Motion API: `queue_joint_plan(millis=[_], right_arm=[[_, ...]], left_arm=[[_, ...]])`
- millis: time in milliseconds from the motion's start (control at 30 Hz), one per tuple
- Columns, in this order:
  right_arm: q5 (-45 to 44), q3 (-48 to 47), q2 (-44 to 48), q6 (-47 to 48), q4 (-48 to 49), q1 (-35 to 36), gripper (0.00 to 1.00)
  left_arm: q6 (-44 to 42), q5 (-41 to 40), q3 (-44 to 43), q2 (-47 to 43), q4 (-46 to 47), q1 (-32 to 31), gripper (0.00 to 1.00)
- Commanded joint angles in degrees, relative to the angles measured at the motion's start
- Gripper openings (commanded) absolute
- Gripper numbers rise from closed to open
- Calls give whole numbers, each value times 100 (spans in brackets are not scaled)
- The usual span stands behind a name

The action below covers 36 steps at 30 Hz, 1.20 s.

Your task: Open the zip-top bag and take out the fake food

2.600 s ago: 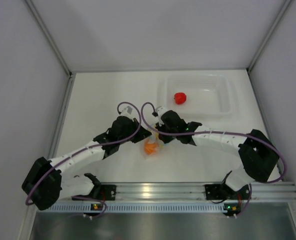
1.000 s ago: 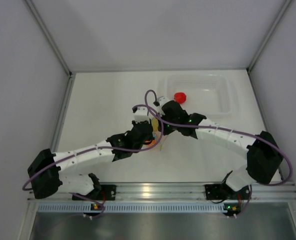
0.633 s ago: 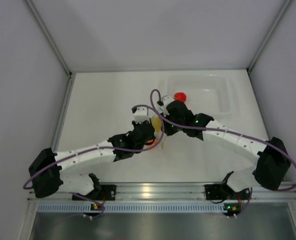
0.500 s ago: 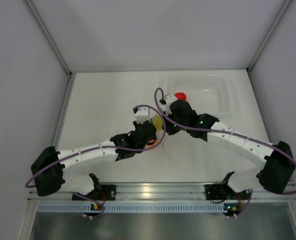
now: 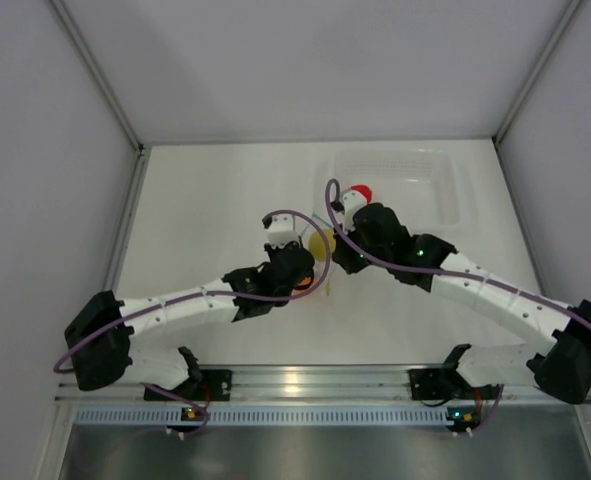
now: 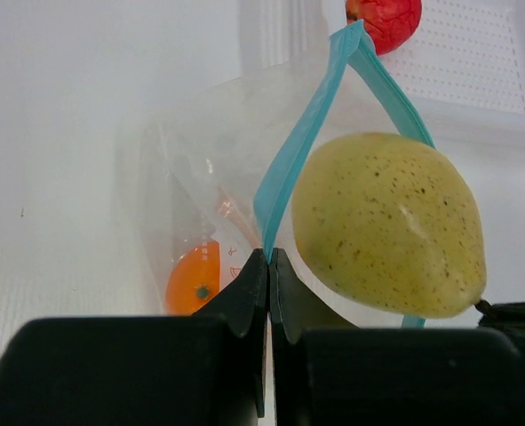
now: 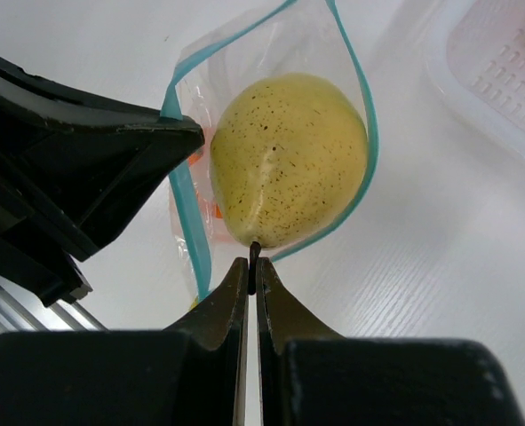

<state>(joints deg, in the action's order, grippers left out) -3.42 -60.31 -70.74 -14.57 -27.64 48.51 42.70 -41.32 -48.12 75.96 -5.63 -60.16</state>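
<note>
The clear zip-top bag (image 6: pixel 218 169) is held up with its light blue zip strip (image 6: pixel 289 169) spread open. My left gripper (image 6: pixel 268 257) is shut on one side of the strip. My right gripper (image 7: pixel 251 263) is shut on the dark stem of the yellow pear (image 7: pixel 284 173), which sits at the bag's mouth (image 5: pixel 319 243). The orange fruit (image 6: pixel 194 277) lies low inside the bag. The red fruit (image 5: pixel 360 192) lies in the clear tray (image 5: pixel 445 195); it also shows in the left wrist view (image 6: pixel 385 19).
The clear rigid tray (image 6: pixel 475 67) stands at the back right, just beyond the two grippers. White walls enclose the table on the left, right and back. A metal rail (image 5: pixel 305 380) runs along the near edge.
Both grippers moved up and toward the tray with the bag. The right gripper drew back toward the tray, pulling the yellow pear out to the bag's mouth. The right arm stretched out.
</note>
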Motion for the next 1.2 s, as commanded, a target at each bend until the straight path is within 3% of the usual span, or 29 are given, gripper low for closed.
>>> queue_joint_plan(millis=[0, 633, 933, 1167], right_arm=[[-28, 63, 428, 51, -163, -26, 0], [-494, -270, 1212, 243, -523, -280, 0], [-80, -612, 334, 516, -85, -2123, 0], [-133, -1306, -1289, 569, 276, -3285, 0]], left_arm=[[370, -499, 30, -283, 88, -5, 0], [494, -78, -66, -187, 88, 163, 0], [494, 10, 118, -591, 36, 163, 0], [520, 185, 215, -714, 18, 189, 0]])
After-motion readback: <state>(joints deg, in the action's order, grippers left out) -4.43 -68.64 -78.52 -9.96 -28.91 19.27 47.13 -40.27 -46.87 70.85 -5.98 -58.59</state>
